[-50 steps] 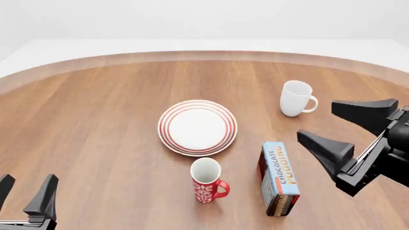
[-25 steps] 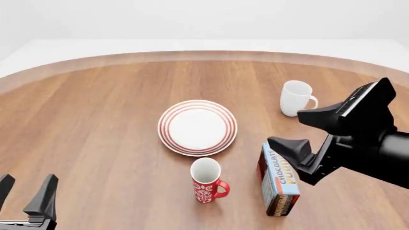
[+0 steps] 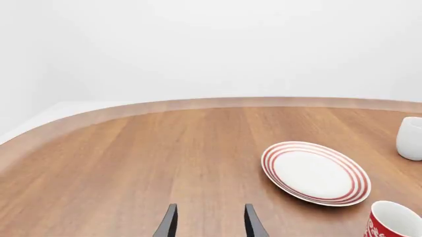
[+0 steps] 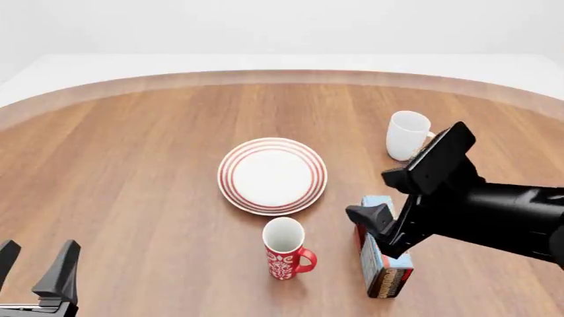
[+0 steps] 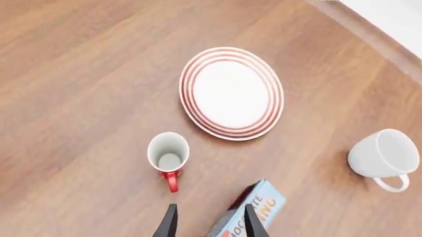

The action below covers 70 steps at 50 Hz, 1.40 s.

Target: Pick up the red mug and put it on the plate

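Front view: right hand (image 4: pixel 392 208), black, fingers spread, nothing between them, hovers over the top end of the blue chocolate pudding box (image 4: pixel 385 267). Tall red mug with white ornamental pattern (image 4: pixel 286 249) stands upright on the brown wooden surface (image 4: pixel 132 172), just in front of the round white plate with red rings (image 4: pixel 272 175), apart from it, handle towards the box. Plain white mug (image 4: pixel 407 135) sits behind the right hand. Left hand (image 4: pixel 35 271) at the near left corner, fingers apart, empty, well away from everything.

Left wrist view: left hand (image 3: pixel 209 224) fingertips parted over bare wood; plate (image 3: pixel 315 173) ahead, red mug (image 3: pixel 394 222) rim at the frame edge.

Right wrist view: right hand (image 5: pixel 209 221) open; red mug (image 5: pixel 168 157) empty, handle pointing at the hand; box probably under one finger, edge cropped.
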Motion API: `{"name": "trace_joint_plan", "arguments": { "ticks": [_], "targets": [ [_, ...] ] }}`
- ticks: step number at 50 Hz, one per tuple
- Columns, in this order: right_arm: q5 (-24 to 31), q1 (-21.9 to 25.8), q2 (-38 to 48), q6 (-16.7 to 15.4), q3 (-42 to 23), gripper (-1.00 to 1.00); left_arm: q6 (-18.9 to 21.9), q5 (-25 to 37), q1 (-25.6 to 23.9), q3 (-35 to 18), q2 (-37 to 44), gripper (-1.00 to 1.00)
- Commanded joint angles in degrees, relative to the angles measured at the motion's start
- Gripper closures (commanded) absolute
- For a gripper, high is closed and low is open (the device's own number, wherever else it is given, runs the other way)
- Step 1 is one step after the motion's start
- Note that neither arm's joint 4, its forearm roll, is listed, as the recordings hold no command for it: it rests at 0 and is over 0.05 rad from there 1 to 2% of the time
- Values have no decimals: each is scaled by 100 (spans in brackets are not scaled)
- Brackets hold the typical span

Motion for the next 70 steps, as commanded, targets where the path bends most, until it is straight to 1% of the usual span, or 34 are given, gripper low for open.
{"name": "trace_joint_plan", "arguments": {
  "ticks": [1, 8, 9, 23, 38, 60, 66, 70],
  "targets": [
    [-200, 133, 322, -45, 172, -100, 0, 0, 0, 0, 0, -100],
    [-491, 272, 479, 82, 382, -100, 0, 0, 0, 0, 0, -100],
    [-534, 356, 520, 165, 462, -100, 0, 0, 0, 0, 0, -100],
    [-770, 465, 694, 297, 642, -100, 0, 0, 0, 0, 0, -100],
    [-991, 476, 1059, 302, 722, -100, 0, 0, 0, 0, 0, -100],
    [-1526, 681, 1673, 468, 790, -100, 0, 0, 0, 0, 0, -100],
    [-1578, 683, 1838, 477, 743, -100, 0, 0, 0, 0, 0, -100],
    [-1719, 720, 1967, 558, 816, -100, 0, 0, 0, 0, 0, -100]
  ]
}}
